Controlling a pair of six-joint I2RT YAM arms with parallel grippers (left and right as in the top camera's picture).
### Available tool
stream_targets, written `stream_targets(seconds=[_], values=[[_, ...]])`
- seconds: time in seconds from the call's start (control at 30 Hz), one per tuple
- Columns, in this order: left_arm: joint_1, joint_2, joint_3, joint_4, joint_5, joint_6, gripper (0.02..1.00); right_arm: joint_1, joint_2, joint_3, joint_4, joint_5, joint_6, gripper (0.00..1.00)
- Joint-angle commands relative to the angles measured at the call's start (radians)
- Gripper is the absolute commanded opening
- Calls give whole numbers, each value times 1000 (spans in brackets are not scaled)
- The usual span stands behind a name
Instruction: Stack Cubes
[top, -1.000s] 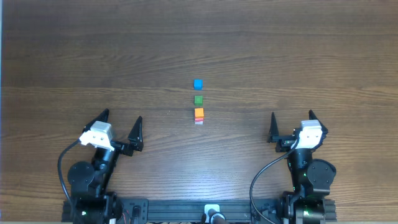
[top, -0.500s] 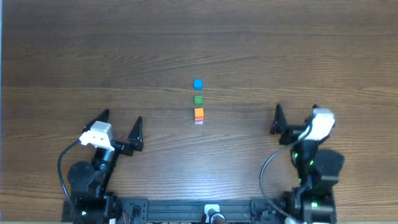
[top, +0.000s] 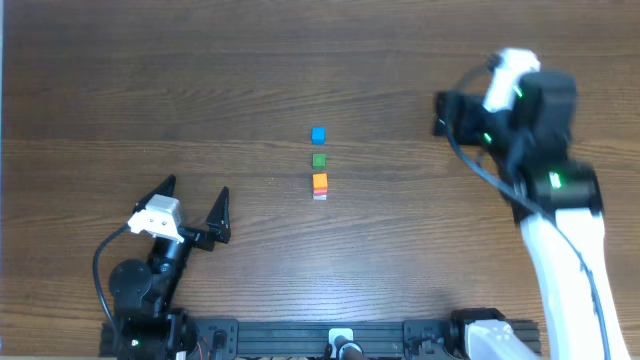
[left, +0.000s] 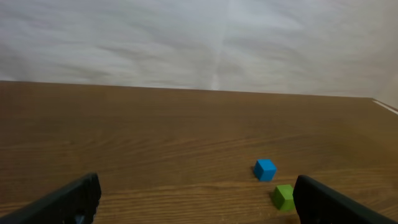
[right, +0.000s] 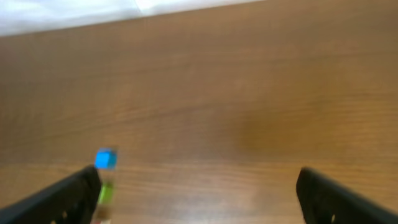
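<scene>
Three small cubes lie in a line at the table's middle: a blue cube (top: 318, 135) farthest from the arms, a green cube (top: 318, 160) in front of it, then an orange cube (top: 320, 182) sitting on a red cube whose edge peeks out below. The left wrist view shows the blue cube (left: 265, 169) and green cube (left: 283, 196) ahead, to one side. My left gripper (top: 195, 208) rests open near its base, nothing between its fingers. My right gripper (right: 199, 199) is raised high and open, off to the right of the cubes; the blue cube (right: 105, 158) appears blurred in its view.
The brown wooden table (top: 150, 90) stretches wide around the cubes. A pale wall (left: 199, 37) rises behind the table's far edge. The right arm (top: 560, 230) extends up the right side.
The right arm has lifted from its rest pose and swung up and away from its base, its gripper still open. The left arm and the cubes have not moved.
</scene>
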Motion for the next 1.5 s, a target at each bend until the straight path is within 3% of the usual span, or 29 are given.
stream_targets(seconds=[0.03, 0.33, 0.53, 0.97, 1.5], values=[[-5, -6, -5, -2, 6, 11, 998, 143, 220, 227, -162, 93, 96, 993], [-5, -6, -5, -2, 6, 11, 998, 378, 618, 472, -400, 106, 274, 991], [-5, -6, -5, -2, 6, 11, 998, 478, 774, 505, -420, 45, 329, 993], [-5, -6, -5, -2, 6, 11, 998, 532, 941, 505, -338, 22, 341, 991], [-5, -6, -5, -2, 6, 11, 998, 551, 1009, 505, -288, 31, 465, 814]])
